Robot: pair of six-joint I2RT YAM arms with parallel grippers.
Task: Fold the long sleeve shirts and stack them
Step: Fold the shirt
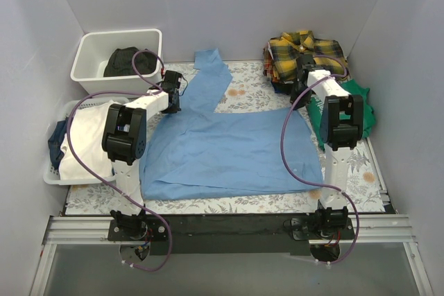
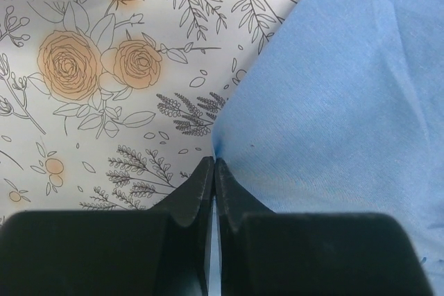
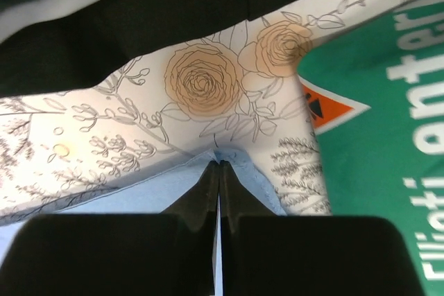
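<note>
On the far left of the counter point(image 1: 243, 95) I've got a basket point(image 1: 55, 178) of white cloth point(image 1: 87, 136). Behind it is a bin point(image 1: 94, 50) with a black garment point(image 1: 125, 60). Neither is part of the job.

Left hand point(image 1: 171, 95) is down at the upper left edge of the blue shirt point(image 1: 229, 150). Its wrist view shows the left hand point(image 2: 214, 163) closed, with the fingertips pinching the hem of the blue shirt point(image 2: 333, 102) right at the cloth's edge.

The blue shirt is mid-counter, its body spread mostly flat, with one sleeve thrown up toward the back wall. I can't find the second sleeve. My read is that it's laid out but not folded yet.

Right hand point(image 1: 302, 90) is at the shirt's upper right corner. Wrist view: the right hand point(image 3: 220, 163) is closed too, nipping a sliver of the blue shirt point(image 3: 159, 188), with the green T-shirt point(image 3: 374, 143) just beside it.

The plaid shirt point(image 1: 305, 52) sits bunched on a pile in the back right corner. It's roughly compact, but I can't tell if that counts as a proper fold. The green T-shirt point(image 1: 362, 102) lies at the right edge.

Progress is early. With both corners gripped, I'd guess I'm about to pull the shirt's back edge straight. Left to do: fold the blue shirt, tuck the sleeve, stack it with the plaid shirt.
</note>
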